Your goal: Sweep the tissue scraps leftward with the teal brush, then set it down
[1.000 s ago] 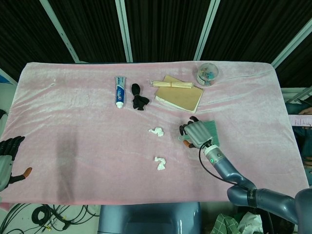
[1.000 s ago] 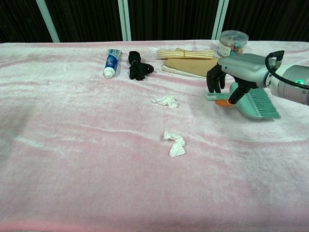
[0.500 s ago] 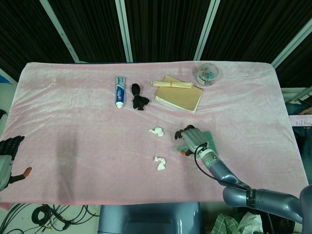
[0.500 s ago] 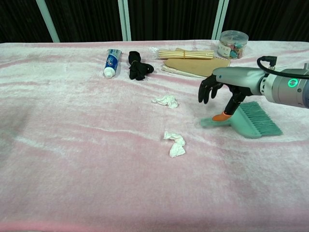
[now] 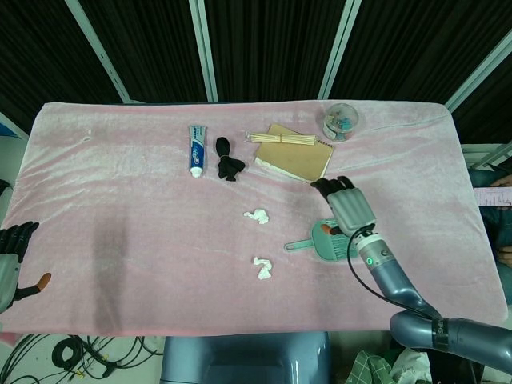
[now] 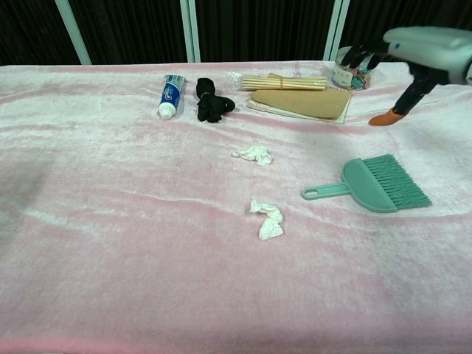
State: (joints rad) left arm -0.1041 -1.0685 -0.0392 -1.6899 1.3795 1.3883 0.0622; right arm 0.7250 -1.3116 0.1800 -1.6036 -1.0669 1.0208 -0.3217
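The teal brush (image 6: 376, 184) lies flat on the pink cloth at the right, handle pointing left, bristles to the right; nothing holds it. In the head view the brush (image 5: 330, 240) shows partly under my right hand. My right hand (image 6: 424, 46) hangs well above the table, behind the brush, fingers apart and empty. In the head view this right hand (image 5: 346, 210) overlaps the brush head. Two white tissue scraps lie left of the brush: one further back (image 6: 254, 154), one nearer (image 6: 268, 220). My left hand (image 5: 11, 260) waits off the table's front left edge, empty.
Along the back stand a toothpaste tube (image 6: 172, 94), a black cloth bundle (image 6: 212, 103), a brown notebook (image 6: 301, 101) with wooden sticks (image 6: 284, 81) on it, and a clear jar (image 6: 354, 66). The pink cloth (image 6: 133, 221) spreads bare leftward.
My right hand let go of the brush and rose up and back. The brush now lies on the cloth slightly nearer than before. The scraps have not moved.
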